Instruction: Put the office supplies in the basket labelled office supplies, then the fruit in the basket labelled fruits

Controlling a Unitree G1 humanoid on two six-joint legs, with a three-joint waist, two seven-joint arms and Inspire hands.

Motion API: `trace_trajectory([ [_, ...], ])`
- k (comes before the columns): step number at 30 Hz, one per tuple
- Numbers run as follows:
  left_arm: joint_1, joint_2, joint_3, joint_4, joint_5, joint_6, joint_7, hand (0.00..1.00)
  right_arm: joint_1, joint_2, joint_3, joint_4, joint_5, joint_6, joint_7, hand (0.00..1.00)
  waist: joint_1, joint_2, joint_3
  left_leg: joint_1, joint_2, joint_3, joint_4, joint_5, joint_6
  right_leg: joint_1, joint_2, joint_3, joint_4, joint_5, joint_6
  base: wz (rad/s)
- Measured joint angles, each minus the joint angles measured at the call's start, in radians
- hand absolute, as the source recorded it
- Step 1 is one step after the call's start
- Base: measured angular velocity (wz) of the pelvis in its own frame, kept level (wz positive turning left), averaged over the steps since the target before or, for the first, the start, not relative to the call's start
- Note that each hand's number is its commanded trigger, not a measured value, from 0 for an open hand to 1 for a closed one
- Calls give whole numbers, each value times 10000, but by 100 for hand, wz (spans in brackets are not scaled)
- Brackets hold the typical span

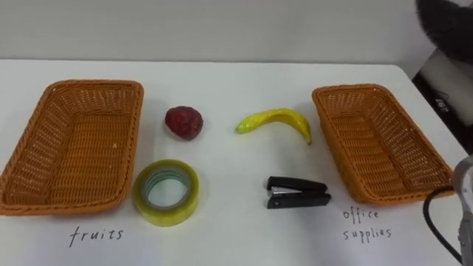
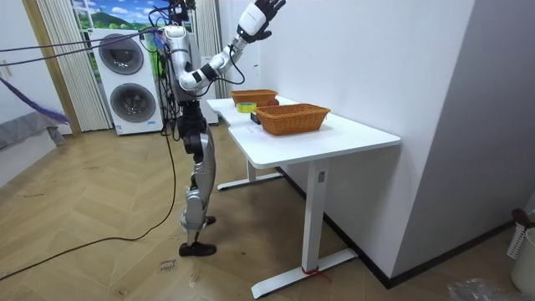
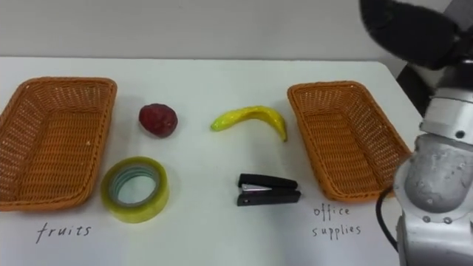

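The right hand point(image 2: 261, 12) is high up, fingers spread, empty. The banana point(image 1: 275, 118) lies on the table point(image 1: 222, 74) just beside the office-supplies basket point(image 1: 377, 144) — a low reach for the stapler point(image 1: 297, 192) could push it in wrongly.

On the white surface point(image 1: 229, 81) before me sit a left wicker basket point(image 1: 92, 83) and a right wicker basket point(image 1: 347, 90). Between them lie a red fruit point(image 1: 183, 122), a yellow banana point(image 1: 275, 120), a tape roll point(image 1: 166, 216) and a black stapler point(image 1: 298, 192).

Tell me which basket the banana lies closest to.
The right basket: the banana ends just short of its left rim. The left basket sits farther off, beyond the red fruit and the tape roll.
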Motion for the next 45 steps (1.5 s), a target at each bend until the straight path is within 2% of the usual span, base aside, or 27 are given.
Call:
trace_trajectory([
  [4, 90, 17, 11, -339, 5, 8, -185, 0, 19, -317, 71, 114, -35, 202, 1093, 0, 78, -77, 16, -20, -1, -56, 19, 0, 0, 22, -1, -56, -2, 2, -3, 4],
  [6, 106, 34, 20, -417, 5, 6, -222, 0, 29, -445, 205, 201, -86, 258, 1547, 0, 172, -150, -11, -22, 0, -49, 0, 1, -1, -5, 4, -42, -1, 5, -8, -2],
  [8, 65, 58, 19, -418, 6, 6, -226, 0, 106, -494, 363, 327, -136, 317, 2056, 0, 176, -233, -40, -23, -1, -50, 0, 1, -1, -5, 4, -35, -2, 5, -9, 0],
  [12, 5, 156, 19, -429, 4, 8, -329, 0, 242, -496, 603, 448, -133, 698, 3220, 0, 213, -402, -38, -28, -7, -53, 1, 1, -1, -7, 1, -11, -6, 8, -10, 0],
  [18, 6, 172, 22, -489, 5, 82, -418, 0, 242, -496, 690, 471, -300, 757, 4306, 0, 224, -410, -31, -15, -13, -52, 0, 1, -2, 51, 4, 41, -93, 15, -14, 0],
  [21, -1, 178, -15, -482, 3, 154, -455, 0, 237, -500, 711, 512, -510, 909, 4774, 0, 266, -402, -22, 4, -8, -54, -11, 4, -6, 97, 18, 49, -156, 31, -28, 0],
  [23, -21, 201, -83, -467, 4, 159, -463, 0, 232, -508, 744, 778, -779, 919, 5086, 0, 343, -416, 43, 92, -7, -67, -45, 4, -7, 156, 21, 46, -159, 31, -28, -2],
  [26, -109, 237, -83, -472, 3, 168, -462, 0, 231, -540, 837, 1110, -803, 1133, 5631, 0, 470, -434, 75, 85, -14, -109, -53, 4, -7, 152, 16, 14, -158, 32, -27, 3],
  [32, -143, 475, -264, -684, 0, 218, -526, 0, 231, -560, 1477, 1637, -1011, 1469, 6788, 0, 466, -472, 71, -43, -32, -250, -21, 4, -7, 114, 12, -22, -163, 33, -25, 7],
  [35, -134, 502, -264, -696, -1, 305, -578, 0, 232, -560, 1489, 1661, -1456, 1761, 7406, 0, 467, -504, 50, -76, -35, -276, -24, 5, -6, 82, 11, -18, -164, 33, -25, 0],
  [39, -165, 501, -255, -701, 1, 380, -613, 0, 234, -561, 1487, 1679, -1858, 1936, 8100, 0, 462, -560, 10, -49, -40, -326, -25, 5, -6, 86, 15, -11, -174, 34, -25, 1],
  [45, -311, 500, -259, -474, -1, 400, -638, 0, 236, -560, 1489, 1680, -1956, 2250, 9244, 0, 569, -565, 24, -33, -46, -371, -19, 5, -6, 167, 15, -26, -184, 34, -24, 3],
])
